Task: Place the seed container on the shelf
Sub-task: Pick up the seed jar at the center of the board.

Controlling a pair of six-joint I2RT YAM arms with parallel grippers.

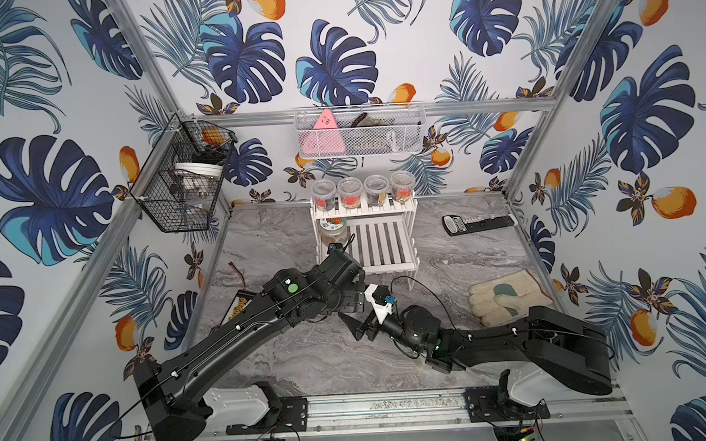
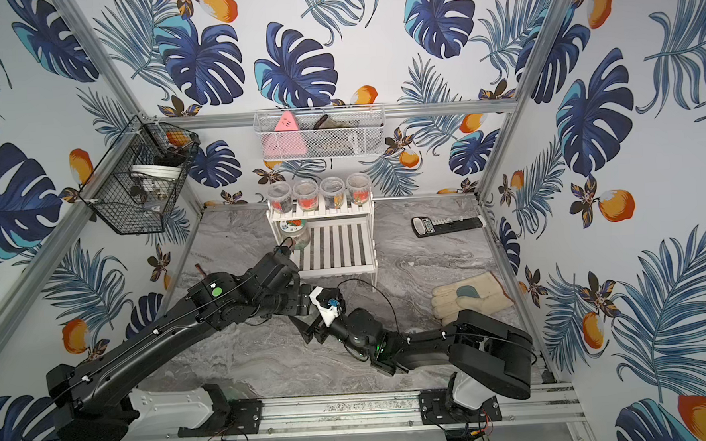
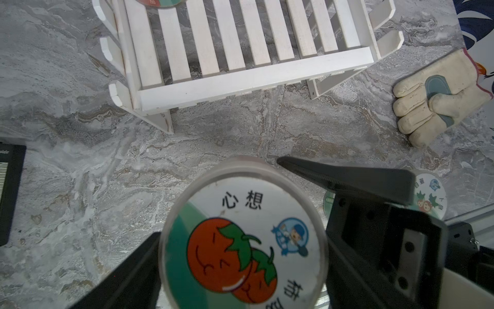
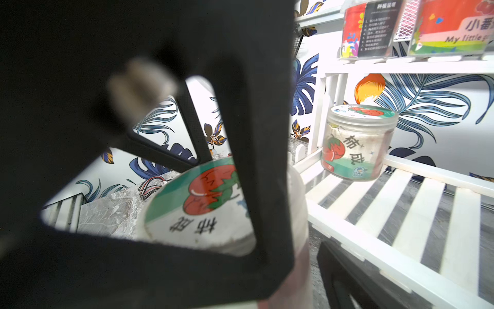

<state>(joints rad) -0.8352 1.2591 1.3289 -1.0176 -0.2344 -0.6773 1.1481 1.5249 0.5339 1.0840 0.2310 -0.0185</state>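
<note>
Held seed container (image 3: 243,240), jar (image 4: 358,141) on shelf (image 1: 381,245), glove (image 1: 507,300)

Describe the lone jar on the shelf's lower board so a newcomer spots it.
Find the white stepped shelf by the back wall. On its lower board, nearest the black wire basket, stands one jar with a tomato lid; four other jars line the top board, a twin jar sits in the left gripper.
</note>
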